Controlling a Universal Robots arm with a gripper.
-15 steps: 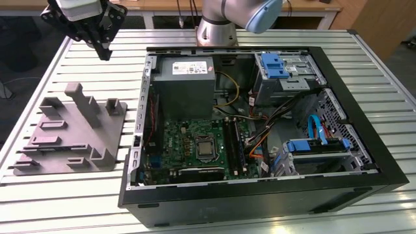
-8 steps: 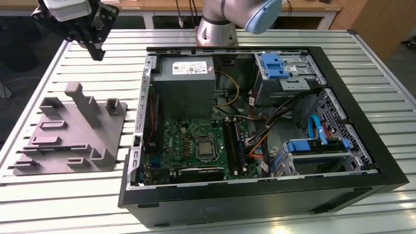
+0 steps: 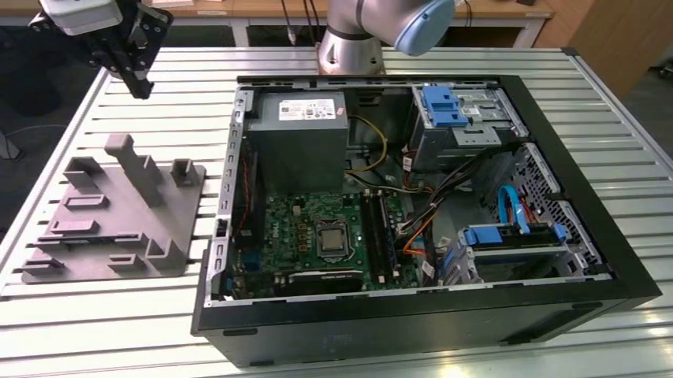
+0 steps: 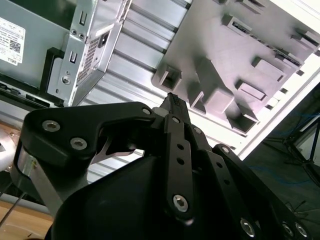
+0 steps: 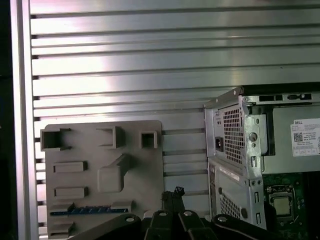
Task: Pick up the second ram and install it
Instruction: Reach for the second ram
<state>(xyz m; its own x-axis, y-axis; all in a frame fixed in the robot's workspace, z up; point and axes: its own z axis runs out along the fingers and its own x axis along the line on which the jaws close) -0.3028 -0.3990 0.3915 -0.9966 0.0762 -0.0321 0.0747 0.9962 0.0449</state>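
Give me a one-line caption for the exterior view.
Gripper hangs above the slatted table, near the grey parts holder, open computer case to the exterior view's right.

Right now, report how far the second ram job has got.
Done: nothing visible yet. The second ram lies in the gray fixture, untouched. In hand: the gripper hangs shut and empty above the table. Left: pickup and seating in the motherboard slots.

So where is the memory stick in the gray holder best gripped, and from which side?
The memory stick seems to stand on edge in a slot of the gray holder, so grip the middle of its long upper edge, across the two flat faces, coming from straight above.
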